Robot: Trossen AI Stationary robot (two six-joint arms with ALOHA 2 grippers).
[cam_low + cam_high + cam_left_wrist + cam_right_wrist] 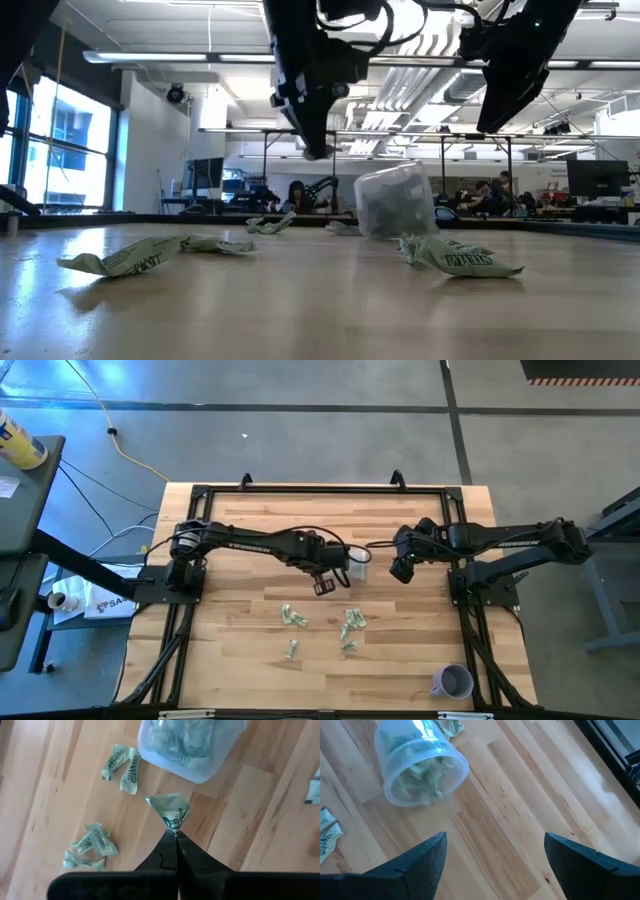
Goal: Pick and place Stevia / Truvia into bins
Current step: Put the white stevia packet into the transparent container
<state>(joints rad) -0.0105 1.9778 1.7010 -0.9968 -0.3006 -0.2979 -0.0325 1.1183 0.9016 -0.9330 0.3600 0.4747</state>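
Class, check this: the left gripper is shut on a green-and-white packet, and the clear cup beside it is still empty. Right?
Not quite. The left gripper is shut on a packet, but the clear cup is not empty: the right wrist view shows packets already inside it.

Between the two grippers we find only the clear cup (pixel 357 569), already part-filled with packets. Loose sweetener packets (pixel 293 617) litter the tabletop (pixel 230 650) nearer the front edge; the lavender cup (pixel 453 682) occupies the front right corner. Elsewhere we see bare wood.
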